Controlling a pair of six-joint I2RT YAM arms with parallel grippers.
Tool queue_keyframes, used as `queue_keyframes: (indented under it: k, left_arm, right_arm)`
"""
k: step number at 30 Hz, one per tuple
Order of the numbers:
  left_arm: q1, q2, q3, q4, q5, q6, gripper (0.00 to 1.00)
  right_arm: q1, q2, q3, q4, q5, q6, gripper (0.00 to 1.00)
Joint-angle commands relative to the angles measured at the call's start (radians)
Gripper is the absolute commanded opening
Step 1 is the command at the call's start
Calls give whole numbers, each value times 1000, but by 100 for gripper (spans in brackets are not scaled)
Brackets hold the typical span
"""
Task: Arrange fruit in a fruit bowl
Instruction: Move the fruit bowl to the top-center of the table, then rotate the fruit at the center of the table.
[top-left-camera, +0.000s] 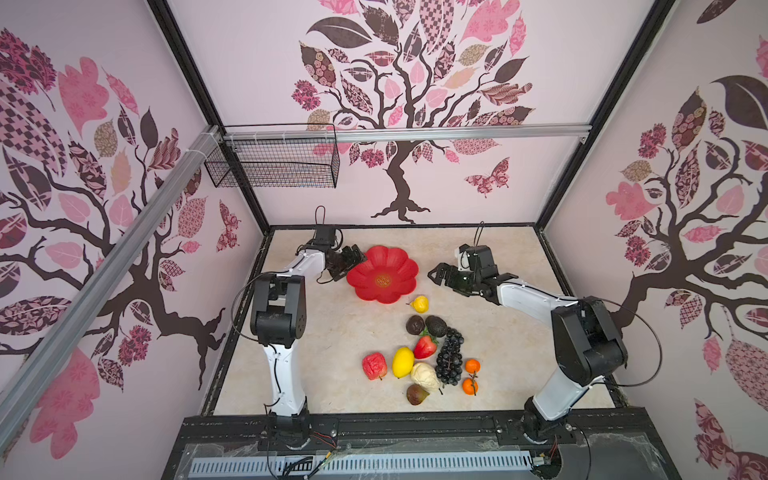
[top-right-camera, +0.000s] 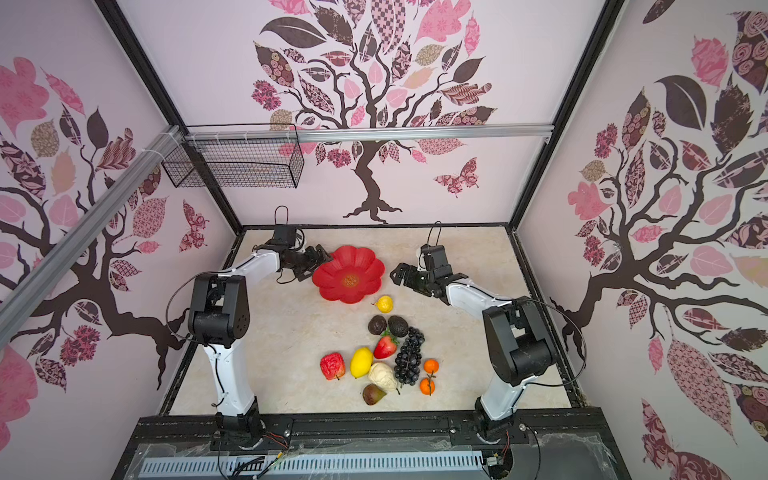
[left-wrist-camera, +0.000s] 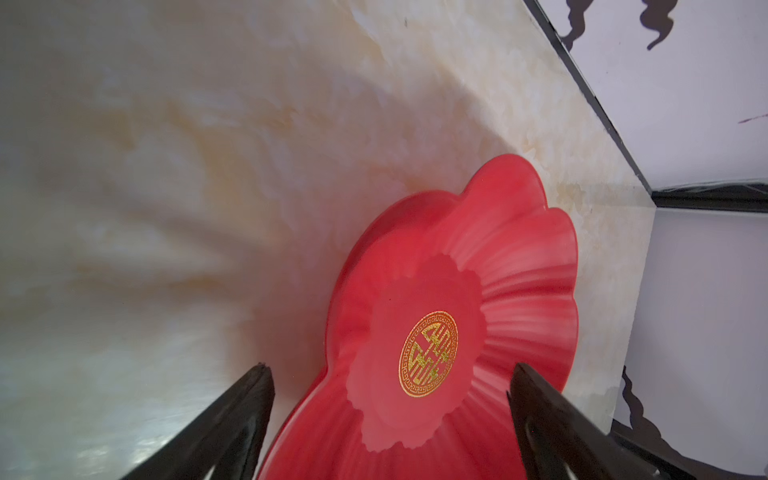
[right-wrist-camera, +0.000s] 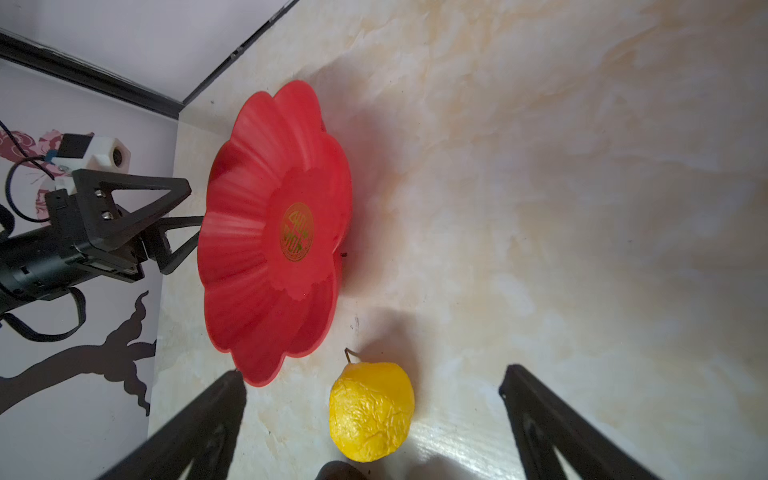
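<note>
Right gripper (top-left-camera: 438, 277), jaws spread wide and empty, hovers beside the fruit bowl (top-left-camera: 399, 266) (nothing in it yet). The yellow pear (top-left-camera: 419, 304) lies just ahead of it, stem toward the bowl, nearer this arm. Left gripper (top-left-camera: 351, 264), jaws likewise apart, waits at the bowl's opposite rim.

I count one bowl (top-left-camera: 398, 257), one basket (top-left-camera: 274, 166), two arms (top-left-camera: 309, 265) (top-left-camera: 524, 294) and eleven fruits: two oranges (top-left-camera: 472, 366) (top-left-camera: 470, 386), then one each of pear (top-left-camera: 419, 304), avocado (top-left-camera: 436, 326), dark round fruit (top-left-camera: 414, 324), strawberry (top-left-camera: 425, 347), grapes (top-left-camera: 450, 359), apple (top-left-camera: 374, 366), lemon (top-left-camera: 403, 362), cream piece (top-left-camera: 424, 376), fig (top-left-camera: 417, 394).
</note>
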Motion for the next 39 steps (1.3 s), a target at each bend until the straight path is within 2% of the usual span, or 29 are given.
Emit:
queue_keyframes:
  k: [1,6,11,20,27,33,39]
  left_arm:
    - [-35,4,25,-1,11,-3,91]
    - [-58,-55,-64,41,3,-32,90]
    - [-96,-62,-84,52,6,-32,90]
    - [-205,-35,-18,18,-19,-23,89]
    - [-208,-92,-60,-6,-78,-17,89]
    - [-207,-300,-226,12,-173,-26,94]
    - [-210,-576,-519,133,-276,-81,95]
  right_arm:
    - [20,63,66,-11,-21,0,100]
    - [29,127,113,-26,-12,-10,100]
    - [29,173,155,-45,3,-27,100]
    - [29,148,147,-74,73,-60,100]
    - [28,72,98,-111,123,-95,100]
    - [34,-65,-43,-114,119,-76,100]
    - [80,-184,-148,-126,201,-95,100]
